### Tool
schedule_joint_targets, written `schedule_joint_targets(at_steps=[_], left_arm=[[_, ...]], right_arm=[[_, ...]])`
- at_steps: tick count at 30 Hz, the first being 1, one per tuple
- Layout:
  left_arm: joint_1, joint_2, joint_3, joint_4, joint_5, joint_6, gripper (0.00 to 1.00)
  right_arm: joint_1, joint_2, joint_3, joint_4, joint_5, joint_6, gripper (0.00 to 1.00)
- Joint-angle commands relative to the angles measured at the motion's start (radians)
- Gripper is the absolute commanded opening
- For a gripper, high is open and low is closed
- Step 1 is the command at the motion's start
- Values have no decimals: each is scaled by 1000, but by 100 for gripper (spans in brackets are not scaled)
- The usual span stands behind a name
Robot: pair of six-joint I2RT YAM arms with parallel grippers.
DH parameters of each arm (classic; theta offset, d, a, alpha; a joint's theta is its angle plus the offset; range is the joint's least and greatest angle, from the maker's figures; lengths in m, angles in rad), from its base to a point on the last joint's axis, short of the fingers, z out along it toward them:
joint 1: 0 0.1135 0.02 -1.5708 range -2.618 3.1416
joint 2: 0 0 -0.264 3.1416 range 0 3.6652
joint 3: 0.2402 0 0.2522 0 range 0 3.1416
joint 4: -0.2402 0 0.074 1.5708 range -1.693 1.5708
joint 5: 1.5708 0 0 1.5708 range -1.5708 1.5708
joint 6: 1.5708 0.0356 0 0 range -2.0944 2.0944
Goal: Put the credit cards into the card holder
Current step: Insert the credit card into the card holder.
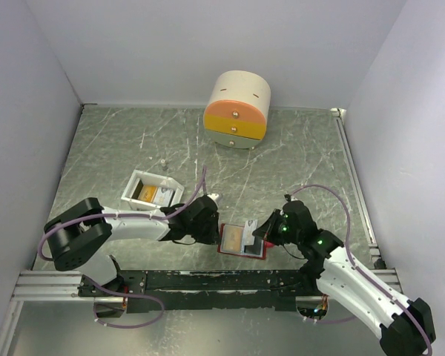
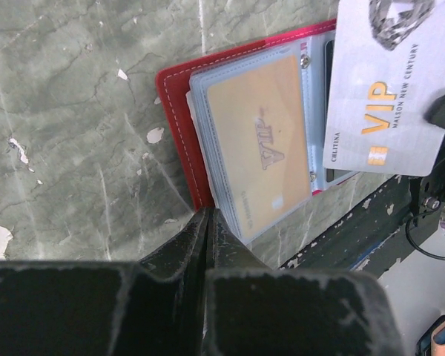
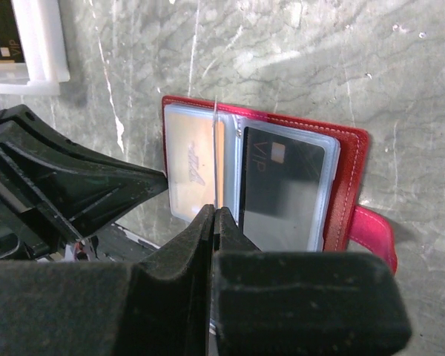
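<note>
The left claw (image 2: 208, 215), shut, sat tip-first against the holder (image 2: 176, 111), probably pinning it; the right claw (image 3: 213, 213) pinched a silver card (image 2: 374, 74) above it, apparently to slot in.

Round drawer box (image 1: 237, 110), cream on top with orange, yellow and grey-green drawer fronts, near the middle of the far edge of the green marbled table (image 1: 297, 159). White rectangular tray (image 1: 130, 187) toward the left edge, turned at an angle, well apart from the box. Tiny pale bit (image 1: 164, 161) just beyond the tray, too small to name. Aluminium rail (image 1: 59, 285) along the near edge. Plain white walls (image 1: 30, 89) on three sides.
</note>
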Motion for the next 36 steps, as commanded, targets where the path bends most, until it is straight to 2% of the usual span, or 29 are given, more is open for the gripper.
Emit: schedule_joint_targets(at_steps=[1, 20, 36], left_arm=[[-5, 12, -11, 35, -3, -8, 10], [-5, 21, -8, 20, -9, -8, 10], [-6, 21, -9, 22, -12, -11, 10]], right_arm=[[-3, -27, -22, 63, 18, 3, 0], [-3, -10, -94, 173, 11, -17, 0], [-2, -60, -57, 109, 45, -16, 0]])
